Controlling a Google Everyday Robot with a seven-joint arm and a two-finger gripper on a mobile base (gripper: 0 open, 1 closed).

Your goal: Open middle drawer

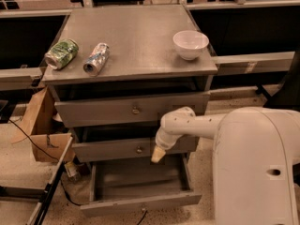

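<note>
Your hand (pixel 158 155) hangs at the front of the middle drawer (pixel 105 150), just right of its small knob (pixel 138 149); whether it is spread or pressed together cannot be told. That drawer sits between the top drawer (pixel 93 111) and the bottom drawer (pixel 140 201), which is pulled well out. The counter (pixel 136 36) carries a green can (pixel 61 54), a silver can (pixel 96 58) and a white bowl (pixel 191 43).

You see the grey middle drawer (pixel 108 150), brass knob (pixel 139 149), cream gripper (pixel 158 156) at the drawer front just beside the knob, white arm (pixel 201 125), green can (pixel 61 54), white bowl (pixel 190 44).
</note>
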